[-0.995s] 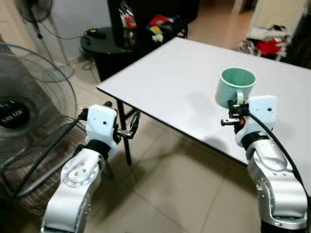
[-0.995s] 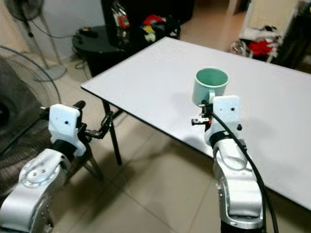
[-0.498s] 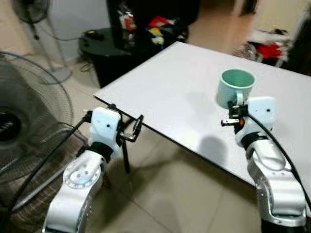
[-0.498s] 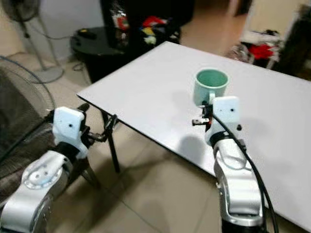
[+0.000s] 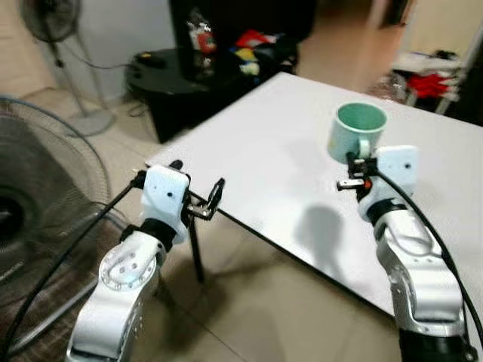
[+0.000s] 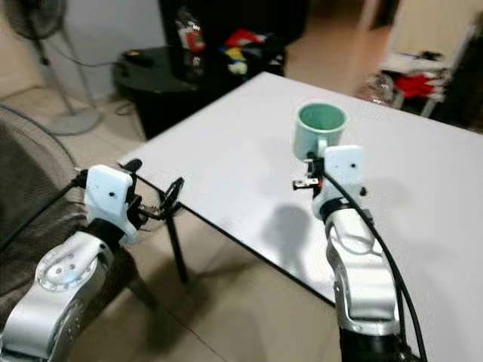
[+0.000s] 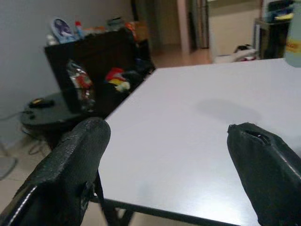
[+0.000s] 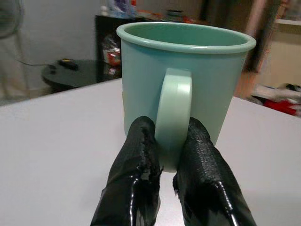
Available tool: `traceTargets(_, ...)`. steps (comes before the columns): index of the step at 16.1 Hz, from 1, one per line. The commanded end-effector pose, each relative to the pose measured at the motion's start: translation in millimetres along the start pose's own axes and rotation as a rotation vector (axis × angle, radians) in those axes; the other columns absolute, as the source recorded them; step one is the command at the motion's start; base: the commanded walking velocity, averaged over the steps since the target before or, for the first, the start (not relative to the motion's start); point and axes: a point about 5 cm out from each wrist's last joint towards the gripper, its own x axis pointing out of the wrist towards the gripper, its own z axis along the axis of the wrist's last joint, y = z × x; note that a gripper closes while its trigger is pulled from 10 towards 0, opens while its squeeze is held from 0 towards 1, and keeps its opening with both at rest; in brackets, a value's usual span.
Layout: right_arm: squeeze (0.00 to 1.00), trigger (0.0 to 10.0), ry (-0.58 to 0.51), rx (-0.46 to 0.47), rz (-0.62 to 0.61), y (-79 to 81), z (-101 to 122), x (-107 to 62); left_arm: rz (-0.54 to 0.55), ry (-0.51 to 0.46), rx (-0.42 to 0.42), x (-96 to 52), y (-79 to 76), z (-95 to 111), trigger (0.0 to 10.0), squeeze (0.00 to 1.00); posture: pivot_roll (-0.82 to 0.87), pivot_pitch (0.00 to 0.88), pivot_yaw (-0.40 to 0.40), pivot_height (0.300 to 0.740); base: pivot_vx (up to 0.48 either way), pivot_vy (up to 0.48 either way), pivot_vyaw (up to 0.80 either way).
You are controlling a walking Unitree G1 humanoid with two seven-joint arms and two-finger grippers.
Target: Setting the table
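Pinching the handle of the mint-green mug point(image 8: 186, 89) between its two black fingers point(image 8: 134, 165), the right gripper point(image 5: 356, 172) holds it upright over the white table point(image 5: 256, 143), out toward one o'clock from the robot. With such a narrow grip on the handle alone, the mug could swing or slip if it is set down hard. At about ten o'clock the left gripper point(image 5: 205, 202) hovers spread wide and empty beside the table's near edge, where it could knock the rim.
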Motion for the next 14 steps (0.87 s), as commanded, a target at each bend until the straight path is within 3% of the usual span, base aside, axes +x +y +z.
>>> traceTargets(1, 0.00, 10.0, -0.024, 0.003, 0.042, 9.2, 4, 4.4, 0.008, 0.023, 0.012, 1.4, 5.5, -5, 10.0, 0.00, 0.03, 0.000, 0.022, 0.740, 0.349, 0.000, 0.00)
traceTargets(6, 0.00, 10.0, -0.015, 0.016, 0.019, 8.2, -1, 6.8, -0.037, 0.027, 0.006, 4.7, 0.5, -8, 10.0, 0.00, 0.01, 0.000, 0.033, 0.740, 0.343, 0.000, 0.00)
traceTargets(10, 0.00, 10.0, 0.057, -0.040, 0.033, 7.2, -12, 14.3, -0.055, 0.019, -0.003, 5.0, -1.6, -7, 10.0, 0.00, 0.03, 0.000, 0.016, 0.740, 0.323, 0.000, 0.00)
traceTargets(14, 0.00, 10.0, 0.052, -0.006, 0.027, 6.2, -24, 34.6, -0.220, 0.043, -0.011, -2.3, -19.3, -12, 10.0, 0.00, 0.04, 0.000, 0.026, 0.740, 0.000, 0.000, 0.00)
